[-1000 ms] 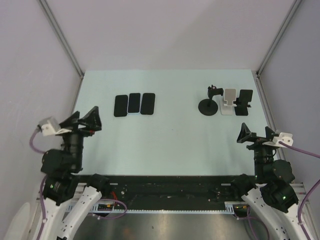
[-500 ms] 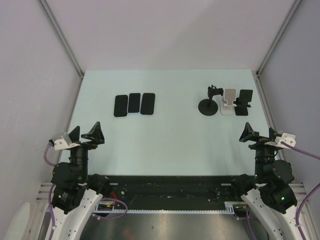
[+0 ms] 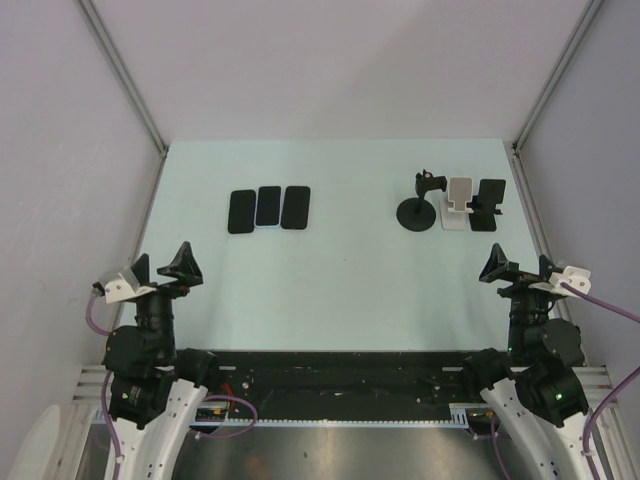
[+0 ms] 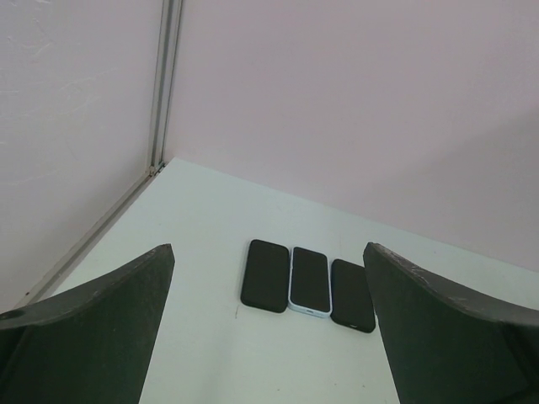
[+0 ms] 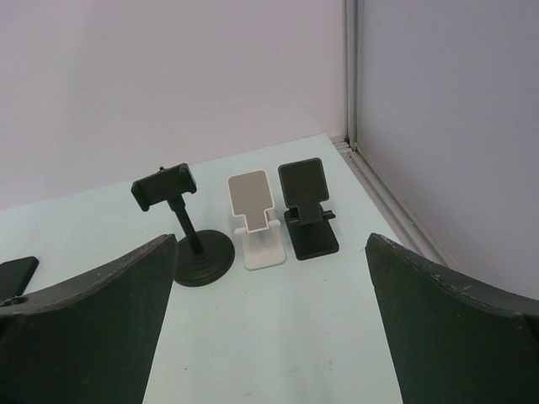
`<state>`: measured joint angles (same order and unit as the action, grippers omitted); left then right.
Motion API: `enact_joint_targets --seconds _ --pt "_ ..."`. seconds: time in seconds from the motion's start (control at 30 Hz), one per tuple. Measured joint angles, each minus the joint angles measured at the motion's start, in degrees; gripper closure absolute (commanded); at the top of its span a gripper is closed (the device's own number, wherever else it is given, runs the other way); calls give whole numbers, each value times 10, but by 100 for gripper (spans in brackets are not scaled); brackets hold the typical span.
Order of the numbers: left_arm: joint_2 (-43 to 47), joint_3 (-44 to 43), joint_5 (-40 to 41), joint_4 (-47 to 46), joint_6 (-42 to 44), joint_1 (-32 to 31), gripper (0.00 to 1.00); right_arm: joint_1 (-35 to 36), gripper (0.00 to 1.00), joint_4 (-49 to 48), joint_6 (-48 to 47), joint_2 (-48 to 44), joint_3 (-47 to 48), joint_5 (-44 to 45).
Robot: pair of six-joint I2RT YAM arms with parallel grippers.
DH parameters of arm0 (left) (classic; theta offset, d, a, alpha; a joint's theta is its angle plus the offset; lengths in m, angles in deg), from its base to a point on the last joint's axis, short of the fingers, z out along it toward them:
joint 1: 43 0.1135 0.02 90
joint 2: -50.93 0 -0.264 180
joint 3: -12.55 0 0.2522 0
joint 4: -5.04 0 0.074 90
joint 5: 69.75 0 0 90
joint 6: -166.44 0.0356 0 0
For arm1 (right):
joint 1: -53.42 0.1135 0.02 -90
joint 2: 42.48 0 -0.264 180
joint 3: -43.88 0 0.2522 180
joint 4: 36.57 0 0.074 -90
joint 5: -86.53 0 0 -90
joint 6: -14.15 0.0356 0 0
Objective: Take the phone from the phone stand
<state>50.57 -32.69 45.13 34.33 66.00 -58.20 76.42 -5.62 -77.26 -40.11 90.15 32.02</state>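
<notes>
**Both claws wide open and empty at the near edge**

The table (image 3: 340, 270) lay bare across its middle and front, which left broad room between the arms. Side walls with metal posts (image 3: 128, 85) closed it in on the left and right. The phones (image 3: 269, 208) lay flat in a touching row of three towards the far left. They were well apart from the black pole stand (image 3: 417, 212), white stand (image 3: 458, 203) and black stand (image 3: 488, 205), which were grouped at the far right near the right edge.

Compared with a second before, the left arm had drawn back towards its base and turned a little. The right arm had barely shifted. The phones and the three stands had not moved.

The left claw (image 3: 163, 268) hung over the near left of the table and faced the row of phones. Its jaws were spread as wide as they go and held nothing. The right claw (image 3: 520, 270) sat near the right edge and faced the stands, equally wide and empty.
</notes>
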Motion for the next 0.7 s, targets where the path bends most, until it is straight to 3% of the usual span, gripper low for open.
enact_joint_targets --seconds 0.7 --pt "0 8 0 -4 4 13 0 -4 1 -8 5 0 -3 -14"
